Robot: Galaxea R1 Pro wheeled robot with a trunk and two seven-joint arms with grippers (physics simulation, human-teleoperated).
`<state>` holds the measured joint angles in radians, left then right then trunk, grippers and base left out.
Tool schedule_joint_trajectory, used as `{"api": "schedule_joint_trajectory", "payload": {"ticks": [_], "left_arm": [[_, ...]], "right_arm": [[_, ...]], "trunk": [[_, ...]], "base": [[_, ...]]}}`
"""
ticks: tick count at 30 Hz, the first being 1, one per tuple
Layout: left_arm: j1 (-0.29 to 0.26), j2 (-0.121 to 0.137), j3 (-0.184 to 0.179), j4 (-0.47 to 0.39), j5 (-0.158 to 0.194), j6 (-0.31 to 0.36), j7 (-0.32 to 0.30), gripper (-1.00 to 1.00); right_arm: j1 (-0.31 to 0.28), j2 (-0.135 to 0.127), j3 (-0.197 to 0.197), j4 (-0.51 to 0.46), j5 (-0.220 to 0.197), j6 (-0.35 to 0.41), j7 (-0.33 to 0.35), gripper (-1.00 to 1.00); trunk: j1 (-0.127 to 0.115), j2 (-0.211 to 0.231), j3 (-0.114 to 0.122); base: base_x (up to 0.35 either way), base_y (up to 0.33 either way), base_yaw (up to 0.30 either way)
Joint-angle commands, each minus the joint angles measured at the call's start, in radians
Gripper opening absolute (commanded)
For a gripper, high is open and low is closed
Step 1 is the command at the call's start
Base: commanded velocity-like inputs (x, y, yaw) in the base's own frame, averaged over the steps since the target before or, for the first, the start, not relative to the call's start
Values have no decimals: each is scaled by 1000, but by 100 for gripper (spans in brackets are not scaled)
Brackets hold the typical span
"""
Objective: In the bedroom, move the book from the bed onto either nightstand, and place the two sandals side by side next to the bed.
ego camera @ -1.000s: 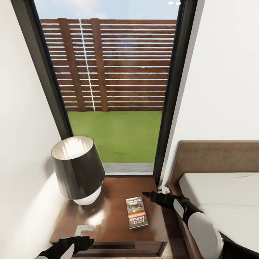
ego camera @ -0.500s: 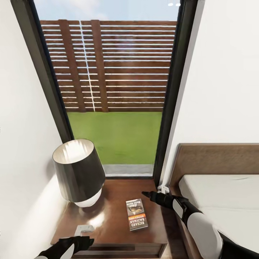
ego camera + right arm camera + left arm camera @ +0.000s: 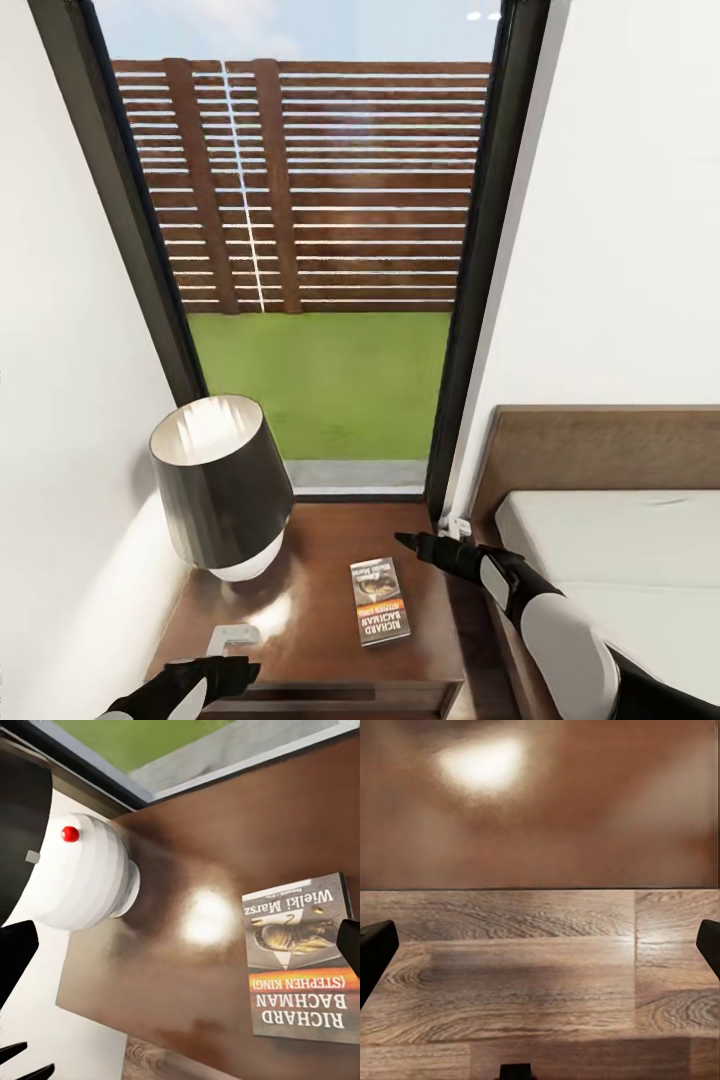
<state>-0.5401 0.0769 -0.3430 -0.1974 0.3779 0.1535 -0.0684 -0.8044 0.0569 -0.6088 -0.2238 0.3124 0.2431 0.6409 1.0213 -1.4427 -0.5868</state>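
— One job looks finished: from the head camera, the book [image 3: 380, 600] is lying flat near the nightstand [image 3: 320, 540] top's middle, beside the lamp [image 3: 220, 490]; right gripper [image 3: 408, 543] is hovering past its far corner.

— Fingers?

— Both wrist cameras are showing them spread, holding nothing. Sandals next, probably; that calls for turning away.

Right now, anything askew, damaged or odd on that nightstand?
Nothing stands out. The book lies flat and whole on the nightstand, turned slightly off square to its edges, apart from the lamp, which stands upright. The right gripper hovers beside the book, jaws open and empty.
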Motion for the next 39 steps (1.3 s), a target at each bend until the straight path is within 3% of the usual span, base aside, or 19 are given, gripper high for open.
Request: {"api": "schedule_joint_trajectory", "payload": {"ticks": [1,21,39], "left_arm": [[0,1,-6,-2,10,5,0,100],[0,0,-7,-2,10,-3,3,100],[0,0,-8,-2,10,-18,4,100]], "right_arm": [[0,2,-8,-1,8,2,5,100],[14,23,-4,32,17,-29,4,100],[94,24,1,43,23,-31,5,100]], "trunk": [[-4,7,2],[-81,147,65],[-150,273,121]], "base": [[0,0,0],[0,0,0],[0,0,0]]}}
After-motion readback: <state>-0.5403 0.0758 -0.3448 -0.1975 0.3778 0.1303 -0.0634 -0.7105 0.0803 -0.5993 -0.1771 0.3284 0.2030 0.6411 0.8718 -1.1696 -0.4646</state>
